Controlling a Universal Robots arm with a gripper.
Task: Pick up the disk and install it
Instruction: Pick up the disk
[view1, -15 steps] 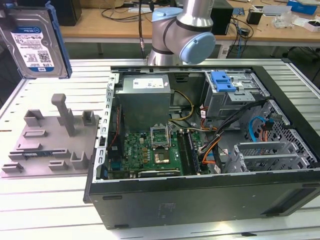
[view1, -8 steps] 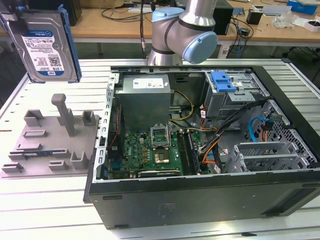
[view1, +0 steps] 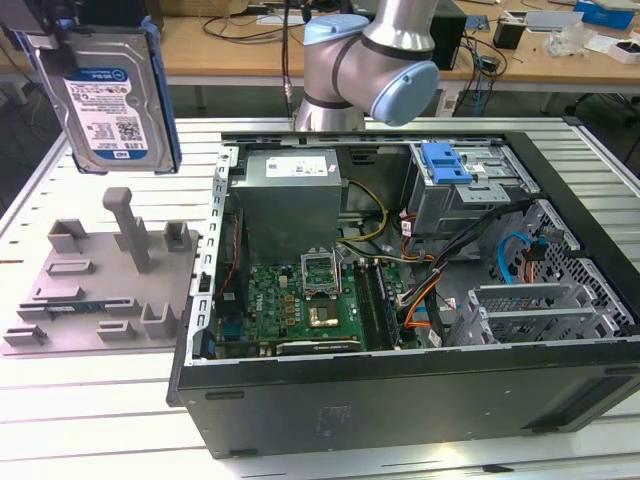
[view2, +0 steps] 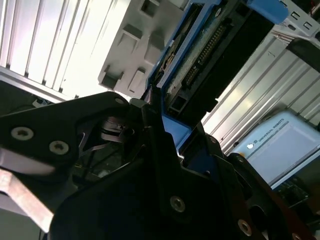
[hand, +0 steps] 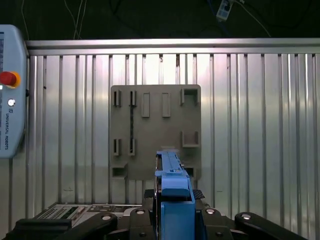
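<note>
The disk (view1: 115, 95), a silver hard drive with a white-and-blue label in a blue carrier, hangs upright in the air at the exterior view's upper left, well above the grey holder (view1: 110, 280). My gripper (view1: 95, 25) is shut on its upper end. In the first wrist view the disk (hand: 173, 187) shows edge-on between the black fingers (hand: 145, 194), with the grey holder (hand: 155, 132) straight below on the slatted table. The second wrist view shows the disk's (view2: 200, 65) circuit-board side and connector held in the gripper (view2: 167, 135).
An open computer case (view1: 560, 390) lies on the table at the exterior view's right, with a metal drive cage (view1: 470, 195) topped by a blue latch (view1: 445, 162). The arm's base (view1: 365, 60) stands behind it. A teach pendant (hand: 10, 100) lies beside the holder.
</note>
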